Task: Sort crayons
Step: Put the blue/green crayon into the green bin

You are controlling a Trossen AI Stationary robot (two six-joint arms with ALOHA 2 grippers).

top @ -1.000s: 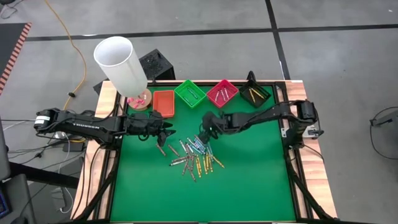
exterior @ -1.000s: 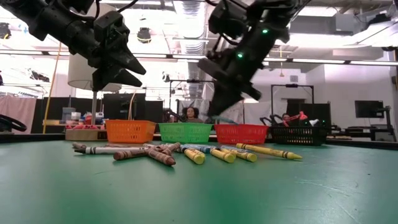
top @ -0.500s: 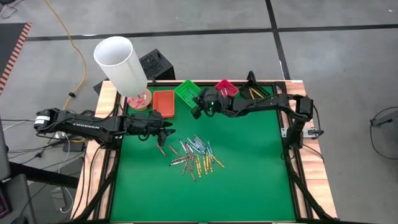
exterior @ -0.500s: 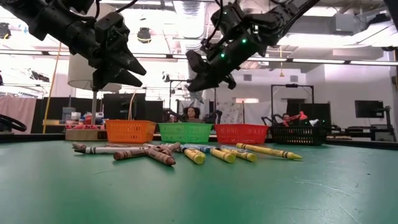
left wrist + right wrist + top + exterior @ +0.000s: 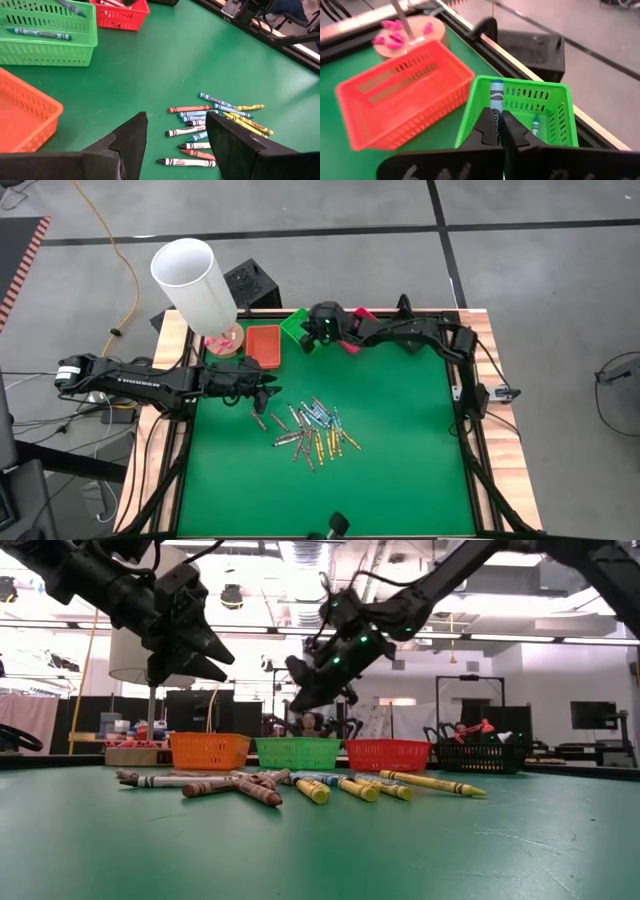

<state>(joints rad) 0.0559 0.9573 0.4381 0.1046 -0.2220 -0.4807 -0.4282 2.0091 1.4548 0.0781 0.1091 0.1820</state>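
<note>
My right end effector (image 5: 496, 131) is pinched shut on a blue crayon (image 5: 496, 102) that sticks out ahead of the fingertips, directly over the green tray (image 5: 559, 102), where another crayon (image 5: 535, 123) lies just beyond the tips. My left end effector (image 5: 175, 137) hangs with its fingers spread, and the loose crayons (image 5: 210, 130) lie on the table (image 5: 150, 75) just ahead of and below it. From above, the right arm covers most of the green tray (image 5: 294, 325), and the held crayon is too small to pick out.
</note>
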